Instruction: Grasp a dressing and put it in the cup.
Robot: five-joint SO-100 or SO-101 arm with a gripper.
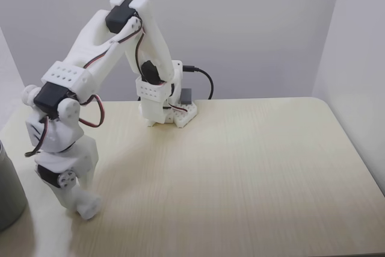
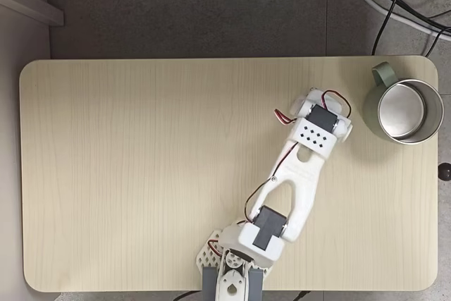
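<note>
Item: gripper, tips lowered to the table near the cup in a fixed view; we cannot tell its opening or whether it holds anything. Cup sits at the table's corner, seen from above. Dressing: we cannot locate it (perhaps hidden under the arm). We would confirm the grip before lifting clear of the rim.

We see the table bare and open across its whole left part in the top-down fixed view. Only the cup stands as obstacle, near the right edge, just beside the arm.
</note>
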